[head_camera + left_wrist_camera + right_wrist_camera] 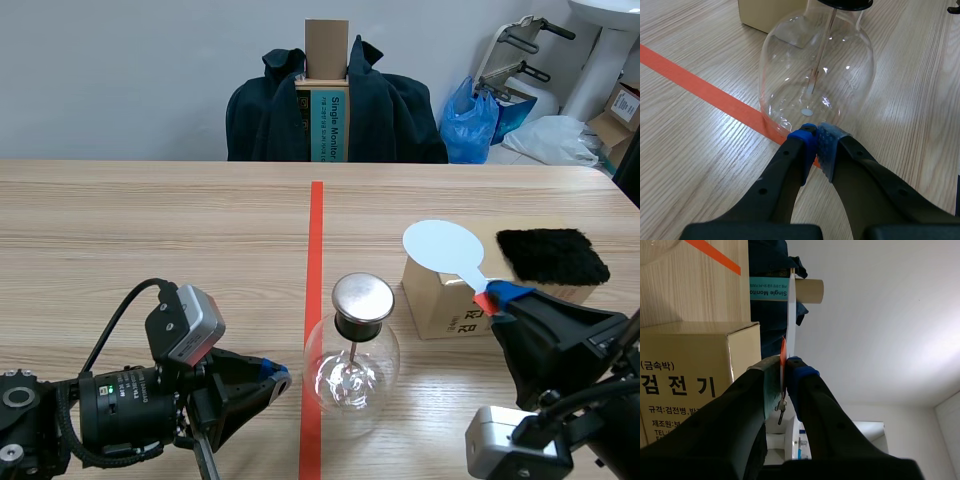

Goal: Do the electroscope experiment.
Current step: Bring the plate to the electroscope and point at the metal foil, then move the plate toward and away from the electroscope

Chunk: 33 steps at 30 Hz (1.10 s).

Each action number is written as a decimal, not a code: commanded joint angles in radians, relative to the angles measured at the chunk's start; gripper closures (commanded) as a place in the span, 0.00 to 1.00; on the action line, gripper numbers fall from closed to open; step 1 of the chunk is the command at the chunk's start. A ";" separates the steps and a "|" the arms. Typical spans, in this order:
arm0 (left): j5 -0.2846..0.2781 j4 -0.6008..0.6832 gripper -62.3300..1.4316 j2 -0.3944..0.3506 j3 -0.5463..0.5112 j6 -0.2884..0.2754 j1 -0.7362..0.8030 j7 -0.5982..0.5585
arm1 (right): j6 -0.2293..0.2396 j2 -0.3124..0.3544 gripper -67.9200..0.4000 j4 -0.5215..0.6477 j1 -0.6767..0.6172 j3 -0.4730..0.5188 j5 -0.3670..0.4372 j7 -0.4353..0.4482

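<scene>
Glass flask (352, 362): it stands upright on the table (150, 220), near the robot's edge. Its left side lies over the red tape line (316, 240).
Metal cap (362, 297): a round grey disc on the black neck of the flask. A thin rod goes down from it into the glass.
Left gripper (281, 377): low over the table, left of the flask. Its two pads are pressed together with nothing between them. In the left wrist view the tip (816, 134) is just beside the foot of the flask (817, 75); I cannot tell whether it touches the glass.
Right gripper (497, 297): it is clenched on the red handle of the paddle, seen also in the right wrist view (785, 366).
Paddle (442, 245): a pale blue oval plate. It is held above the left part of the box, apart from the metal cap. From the right wrist it shows edge-on (790, 315).
Box (438, 300): brown cardboard with printed letters, on the table to the right of the flask.
Fur cloth (552, 255): black, lying on the top of the box, at its right part.
Behind the table: a dark jacket (385, 110) hangs over a chair, and a blue bag (470, 120) is to its right.
</scene>
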 commanded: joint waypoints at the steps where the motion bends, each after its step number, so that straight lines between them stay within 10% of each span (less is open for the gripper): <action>1: -0.007 0.016 0.95 0.005 -0.010 -0.002 0.002 -0.009 | -0.015 0.008 0.98 0.016 0.010 0.013 0.014 0.001; 33: -0.006 0.016 0.95 0.005 -0.010 0.024 0.002 0.006 | -0.037 0.008 0.98 0.016 0.012 0.013 0.026 0.362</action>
